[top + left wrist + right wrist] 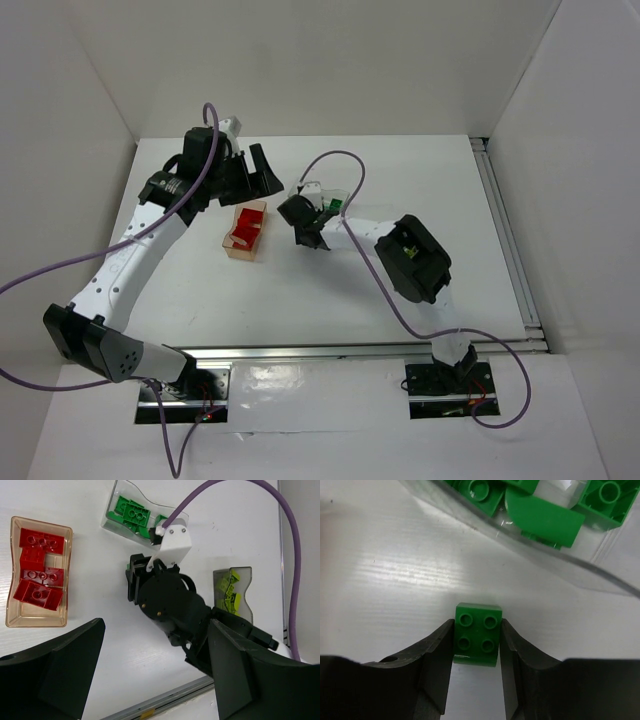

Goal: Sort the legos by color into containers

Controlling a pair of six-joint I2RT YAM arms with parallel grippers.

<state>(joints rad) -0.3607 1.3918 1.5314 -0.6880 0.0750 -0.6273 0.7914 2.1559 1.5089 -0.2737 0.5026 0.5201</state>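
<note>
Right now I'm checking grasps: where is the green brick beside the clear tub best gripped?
By its two flat side walls, from above: the green brick lies studs up on the table, and the right gripper clamps those parallel faces.

Three tubs across the table, one loose brick.
Seen from the left wrist, the left tub [35, 617], the middle tub [162, 505] set farther back, and the right tub [244, 587] each hold bricks [37, 567]. The loose brick [478, 642] rests on the table [385, 580] just before the middle tub, clamped between the fingers of the right gripper [477, 630].
</note>
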